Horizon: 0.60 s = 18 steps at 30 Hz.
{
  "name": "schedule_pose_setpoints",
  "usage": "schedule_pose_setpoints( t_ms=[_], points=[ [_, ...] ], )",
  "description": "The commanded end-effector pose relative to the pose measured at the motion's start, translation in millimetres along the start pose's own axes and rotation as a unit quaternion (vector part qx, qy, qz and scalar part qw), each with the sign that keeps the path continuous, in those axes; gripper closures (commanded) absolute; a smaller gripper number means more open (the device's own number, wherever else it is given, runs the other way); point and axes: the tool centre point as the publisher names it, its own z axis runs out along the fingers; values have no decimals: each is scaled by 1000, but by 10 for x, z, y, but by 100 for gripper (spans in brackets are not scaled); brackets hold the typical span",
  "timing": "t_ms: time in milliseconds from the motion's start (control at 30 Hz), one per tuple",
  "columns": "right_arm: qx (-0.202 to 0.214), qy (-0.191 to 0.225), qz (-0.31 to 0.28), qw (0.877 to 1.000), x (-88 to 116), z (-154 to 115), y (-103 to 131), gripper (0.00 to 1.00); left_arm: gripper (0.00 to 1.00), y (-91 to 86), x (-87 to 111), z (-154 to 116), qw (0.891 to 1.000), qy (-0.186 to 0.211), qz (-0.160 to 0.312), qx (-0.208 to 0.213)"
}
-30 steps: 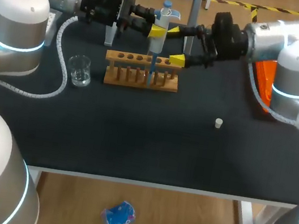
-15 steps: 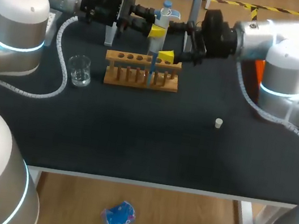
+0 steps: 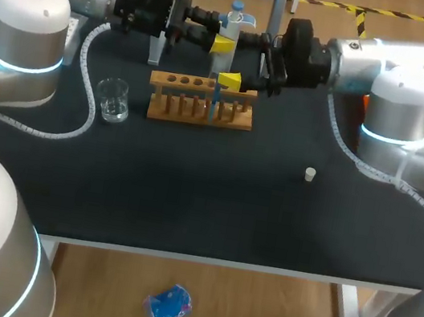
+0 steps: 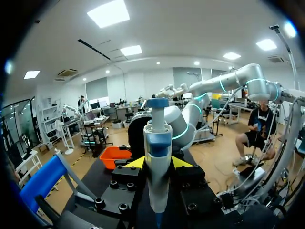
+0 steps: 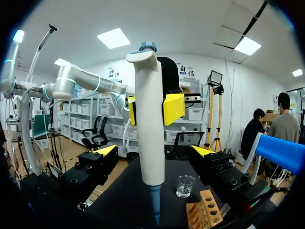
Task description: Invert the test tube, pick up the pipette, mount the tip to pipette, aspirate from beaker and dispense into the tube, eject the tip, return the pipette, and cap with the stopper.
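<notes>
1. find the pipette [image 3: 229,35] upright in front of the rack [image 3: 201,101], in the same spot as a second ago, its blue tip [image 3: 215,98] hanging free, clear of the rack's holes.
2. see it clamped from two sides by the left gripper [image 4: 158,163], yellow fingertips pressed on the body just under the head; no shift in that arm over the second.
3. mark the one real change: the right gripper [image 5: 153,151], already open beside the pipette a second ago, shifts a little further in and now straddles it.
4. read its fingers as spread apart, one on each side of the lower body, neither touching in the right wrist view; so no grip yet.
5. judge this as a second gripper arriving for the pipette's next action, perhaps a take-over or a steadying hold for dispensing or ejecting; cannot say which.
6. take the tip as already mounted; no liquid visible inside it.
7. find the beaker [image 3: 113,100] standing left of the rack, near but apart from it, and the stopper [image 3: 310,174] lying alone well off to the rack's right; both unmoved, so capping is not yet done.
8. watch the closing: fingers meeting off-centre may tilt the pipette in the left grip or knock the tip against the rack.
</notes>
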Motion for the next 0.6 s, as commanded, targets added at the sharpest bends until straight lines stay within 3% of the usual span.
schedule_pose_setpoints(
  t_ms=[33,300,433,467,600],
  points=[
    [-2,-1,0,1000,-6,12,-11,0,100,-4,-4,-14,1000,2,0,0],
    [-5,1,1,1000,-10,62,0,2,100,-4,-4,-14,1000,2,0,0],
    [-4,3,1,1000,-12,76,-1,11,100,-4,-4,-14,1000,2,0,0],
    [-4,3,1,1000,-13,80,-2,31,100,-4,-4,-14,1000,2,0,0],
    [-4,2,3,1000,-18,85,-7,67,100,-4,-4,-14,1000,2,0,0]
  ],
)
